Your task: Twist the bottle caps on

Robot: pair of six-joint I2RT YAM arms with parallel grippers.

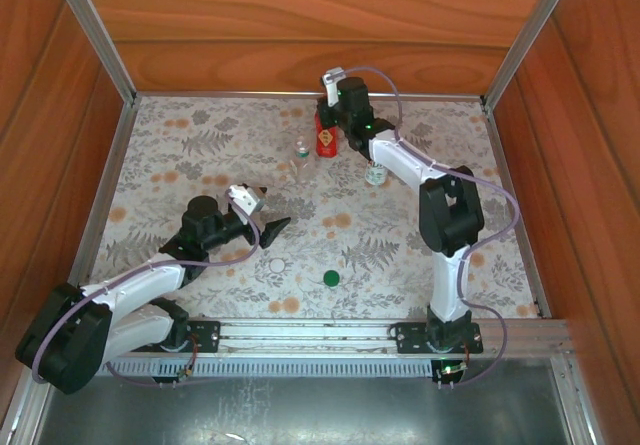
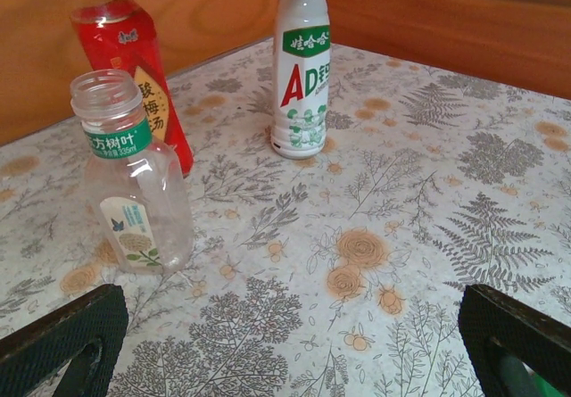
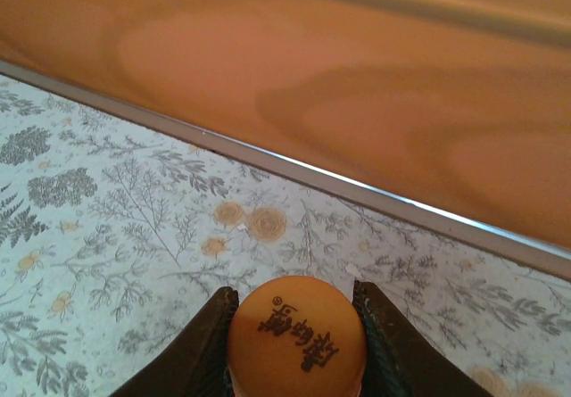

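One cap in work: right pincer (image 3: 294, 293) nipped on the orange cap (image 3: 296, 334) atop the red bottle (image 1: 324, 144), far bench (image 1: 450, 265) edge; left pincer (image 2: 290, 334) wide open, empty. Keep cap square, twist gently.

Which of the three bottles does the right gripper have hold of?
The red bottle: the right gripper is closed on its orange cap. The clear bottle and the white bottle stand untouched.
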